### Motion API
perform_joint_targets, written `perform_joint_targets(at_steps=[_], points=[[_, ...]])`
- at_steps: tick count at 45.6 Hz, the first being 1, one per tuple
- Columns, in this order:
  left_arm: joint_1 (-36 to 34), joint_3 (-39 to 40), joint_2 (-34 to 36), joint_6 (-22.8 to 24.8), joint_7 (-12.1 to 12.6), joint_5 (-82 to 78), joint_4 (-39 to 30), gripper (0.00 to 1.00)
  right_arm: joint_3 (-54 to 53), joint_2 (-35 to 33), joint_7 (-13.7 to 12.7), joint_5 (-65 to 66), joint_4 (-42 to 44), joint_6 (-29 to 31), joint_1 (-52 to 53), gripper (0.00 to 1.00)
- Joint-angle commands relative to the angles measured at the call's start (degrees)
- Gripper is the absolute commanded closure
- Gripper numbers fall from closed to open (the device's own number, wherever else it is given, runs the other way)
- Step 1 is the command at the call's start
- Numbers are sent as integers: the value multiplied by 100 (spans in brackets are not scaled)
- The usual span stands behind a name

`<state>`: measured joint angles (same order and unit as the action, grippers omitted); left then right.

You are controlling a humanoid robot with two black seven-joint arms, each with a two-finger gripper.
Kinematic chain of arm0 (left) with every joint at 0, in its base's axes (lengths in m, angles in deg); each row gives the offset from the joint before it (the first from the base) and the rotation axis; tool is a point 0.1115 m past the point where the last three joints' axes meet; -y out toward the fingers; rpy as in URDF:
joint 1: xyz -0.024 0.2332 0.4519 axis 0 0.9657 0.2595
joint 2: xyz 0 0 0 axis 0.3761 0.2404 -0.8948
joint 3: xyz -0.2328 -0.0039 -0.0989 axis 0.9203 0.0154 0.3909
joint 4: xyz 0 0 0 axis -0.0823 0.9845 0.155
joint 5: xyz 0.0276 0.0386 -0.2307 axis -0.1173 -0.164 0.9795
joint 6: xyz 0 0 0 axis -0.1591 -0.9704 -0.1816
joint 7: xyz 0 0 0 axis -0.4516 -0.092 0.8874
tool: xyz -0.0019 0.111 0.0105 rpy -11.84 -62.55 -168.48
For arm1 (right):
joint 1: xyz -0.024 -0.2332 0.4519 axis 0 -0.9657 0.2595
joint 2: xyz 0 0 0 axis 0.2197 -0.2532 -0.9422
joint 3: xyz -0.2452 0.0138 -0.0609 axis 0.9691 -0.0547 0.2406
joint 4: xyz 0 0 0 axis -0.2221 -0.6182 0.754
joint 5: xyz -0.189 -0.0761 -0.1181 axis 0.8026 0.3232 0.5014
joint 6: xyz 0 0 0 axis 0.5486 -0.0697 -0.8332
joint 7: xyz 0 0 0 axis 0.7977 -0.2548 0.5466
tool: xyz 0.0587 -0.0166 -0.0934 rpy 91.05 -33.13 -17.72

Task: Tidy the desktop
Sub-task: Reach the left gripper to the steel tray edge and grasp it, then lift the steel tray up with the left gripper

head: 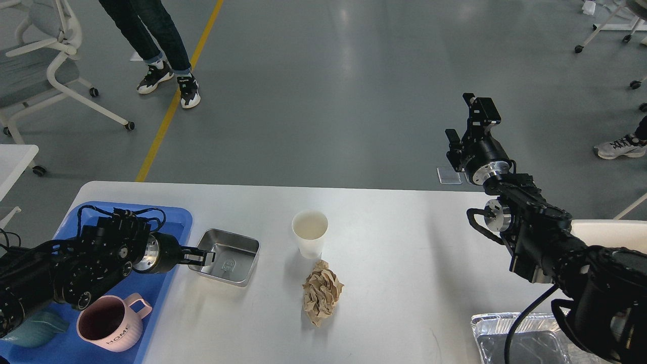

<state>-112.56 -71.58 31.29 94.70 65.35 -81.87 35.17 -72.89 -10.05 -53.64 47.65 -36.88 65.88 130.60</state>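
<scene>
The white desktop [404, 242] fills the lower view. On it stand a white paper cup [310, 233], a crumpled brown paper ball [321, 293] just in front of the cup, and a small steel tray [232, 253]. My left gripper [202, 257] is at the steel tray's left rim, low, with its two fingers a little apart, one on each side of the rim. My right gripper [467, 121] is open and empty, raised high above the table's far right edge.
A blue plastic tray [167, 222] at the left holds a pink mug [108, 323] and a teal dish [35, 326]. A foil tray [525, 338] lies at the front right, with a cream bin [606, 230] behind my right arm. People and chairs stand beyond the table.
</scene>
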Motion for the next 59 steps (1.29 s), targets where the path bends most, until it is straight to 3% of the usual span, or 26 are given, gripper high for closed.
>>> perform_joint_targets(at_steps=[1, 27, 31, 39, 59], points=[[-26, -96, 0, 21, -7, 13, 0, 67, 0, 0, 0, 0, 0, 0, -11, 0], [-114, -263, 26, 153, -25, -5, 0, 97, 0, 0, 0, 0, 0, 0, -38, 0], [-123, -263, 26, 153, -130, -40, 0, 100, 0, 0, 9, 0, 0, 0, -47, 0], [-272, -535, 44, 126, -358, -14, 0, 100, -9, 0, 9, 0, 0, 0, -56, 0], [-606, -588, 342, 197, -508, 21, -9, 100, 0, -9, 9, 0, 0, 0, -56, 0]])
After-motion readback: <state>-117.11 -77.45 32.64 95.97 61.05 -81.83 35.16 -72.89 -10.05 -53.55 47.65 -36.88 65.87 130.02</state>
